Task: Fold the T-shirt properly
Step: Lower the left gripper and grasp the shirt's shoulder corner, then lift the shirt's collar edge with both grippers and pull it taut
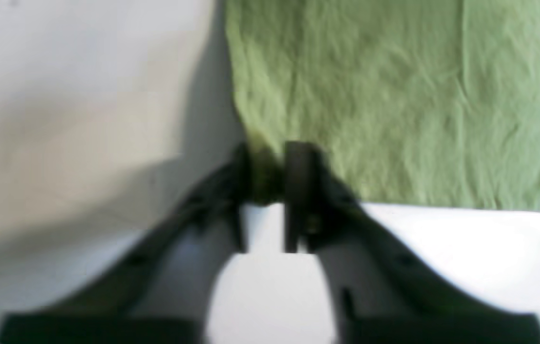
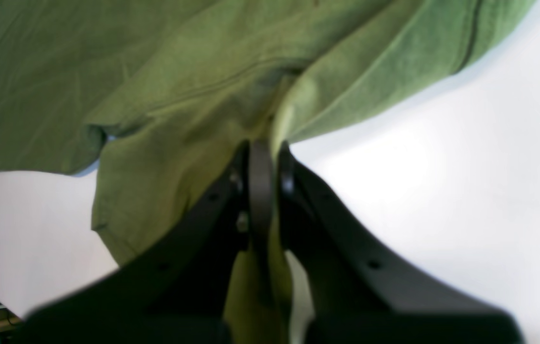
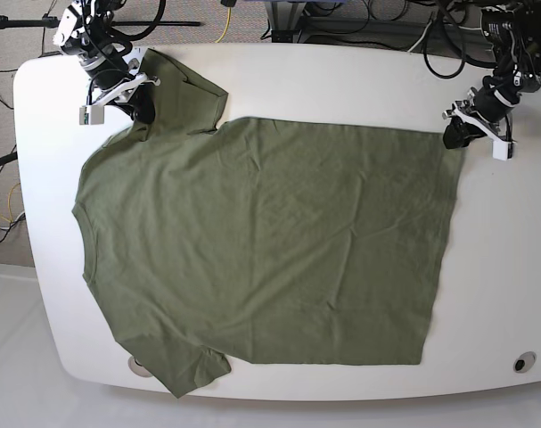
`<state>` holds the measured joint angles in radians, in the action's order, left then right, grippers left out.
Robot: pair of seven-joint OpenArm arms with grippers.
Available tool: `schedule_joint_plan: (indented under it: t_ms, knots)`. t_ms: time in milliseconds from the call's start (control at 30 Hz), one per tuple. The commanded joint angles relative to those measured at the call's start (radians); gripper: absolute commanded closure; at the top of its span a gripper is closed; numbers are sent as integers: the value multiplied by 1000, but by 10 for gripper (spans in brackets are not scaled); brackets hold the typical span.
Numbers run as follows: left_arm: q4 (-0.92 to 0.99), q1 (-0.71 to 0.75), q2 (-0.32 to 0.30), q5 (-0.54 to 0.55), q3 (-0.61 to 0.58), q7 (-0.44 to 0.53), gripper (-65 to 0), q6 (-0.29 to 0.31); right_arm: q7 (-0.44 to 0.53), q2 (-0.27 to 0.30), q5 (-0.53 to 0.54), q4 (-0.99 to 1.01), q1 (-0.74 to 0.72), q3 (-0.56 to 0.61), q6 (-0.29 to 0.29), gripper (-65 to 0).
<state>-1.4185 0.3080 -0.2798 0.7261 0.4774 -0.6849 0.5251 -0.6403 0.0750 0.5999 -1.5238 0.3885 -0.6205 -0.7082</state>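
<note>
T-shirt (image 3: 261, 241) olive green, spread flat and slightly wrinkled over most of the desk (image 3: 341, 80); neck toward the base view's left, hem toward its right. One sleeve hangs off the near desk edge.

Right gripper (image 2: 264, 150) at the far sleeve and shoulder: fingers (image 2: 260, 181) together, clamped on a bunch of T-shirt cloth. Left gripper (image 1: 272, 160) at the far hem corner: fingers (image 1: 298, 181) nearly together with cloth between them, view blurred.

Desk white, rounded corners, bare around the shirt. A round port (image 3: 522, 362) at its near right corner. Cables (image 3: 341, 18) run behind the far edge. Pale floor (image 3: 3, 294) beside the desk.
</note>
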Motion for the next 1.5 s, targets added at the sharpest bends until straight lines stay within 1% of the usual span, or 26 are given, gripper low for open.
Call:
schedule_joint_plan:
  t_ms: [0,567,633,900,967,1467]
  knots:
    - [-13,7,-10,-21,0,-19,0,5,-18,7,-21,-7,2,-3,10,0]
    - [-4,1,-11,-24,5,-12,0,17,-13,8,-17,-6,-9,-5,10,0]
    - [-10,2,-10,-38,16,-33,0,21,-10,14,-15,-6,-19,-7,10,0]
    - [-13,5,-10,-34,27,-31,0,22,-9,14,-9,-6,-21,-14,10,0]
    - [-9,11,-13,-24,24,-31,0,31,-10,13,-9,-8,-14,-15,10,0]
    - [-21,47,-19,-24,28,-19,0,39,-13,4,5,-48,31,-24,10,0]
